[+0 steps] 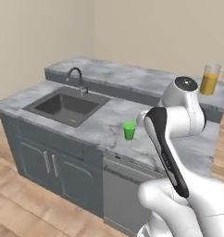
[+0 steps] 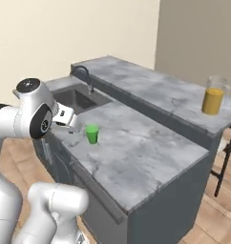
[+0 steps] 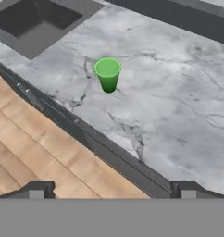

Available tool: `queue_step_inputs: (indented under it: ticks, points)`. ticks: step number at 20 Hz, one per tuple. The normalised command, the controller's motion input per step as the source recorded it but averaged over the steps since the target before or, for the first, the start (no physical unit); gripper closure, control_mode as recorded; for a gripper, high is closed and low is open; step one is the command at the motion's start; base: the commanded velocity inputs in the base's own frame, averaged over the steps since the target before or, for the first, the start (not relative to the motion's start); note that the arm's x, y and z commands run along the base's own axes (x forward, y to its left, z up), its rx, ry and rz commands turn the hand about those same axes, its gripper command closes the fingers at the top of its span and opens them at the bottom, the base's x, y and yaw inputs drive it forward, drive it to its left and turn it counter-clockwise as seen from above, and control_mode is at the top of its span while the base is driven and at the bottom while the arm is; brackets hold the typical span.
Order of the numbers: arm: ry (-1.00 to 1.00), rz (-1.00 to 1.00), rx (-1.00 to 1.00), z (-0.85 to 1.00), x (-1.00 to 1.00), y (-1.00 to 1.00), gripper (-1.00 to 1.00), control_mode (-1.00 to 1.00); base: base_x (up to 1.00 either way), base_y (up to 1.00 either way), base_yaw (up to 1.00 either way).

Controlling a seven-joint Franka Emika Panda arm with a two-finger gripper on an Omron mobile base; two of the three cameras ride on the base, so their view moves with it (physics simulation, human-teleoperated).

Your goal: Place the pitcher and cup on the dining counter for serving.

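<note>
Our fingers stand spread wide and empty, out over the worktop's front edge. The cup lies straight ahead of them on the lower marble, upright, a smooth tapered green plastic. The glass pitcher of juice already stands on the raised counter.

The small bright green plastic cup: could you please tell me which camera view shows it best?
The hand view: the small bright green plastic cup stands unobstructed, open rim visible, on the marble worktop. Both base views show it smaller; in the left one the arm stands close beside it.
</note>
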Motion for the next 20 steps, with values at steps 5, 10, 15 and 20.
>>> queue_step_inputs:
  ticks: [5,10,15,20]
  points:
    - [0.00,0.00,0.00,0.00,0.00,0.00,-1.00,1.00,0.32,0.60,-0.75]
    - [0.00,0.00,0.00,0.00,0.00,0.00,-1.00,1.00,0.36,0.65,-0.72]
    - [0.00,0.00,0.00,0.00,0.00,0.00,-1.00,1.00,0.09,0.77,-0.56]
    - [0.00,0.00,0.00,0.00,0.00,0.00,-1.00,1.00,-0.08,0.39,-0.01]
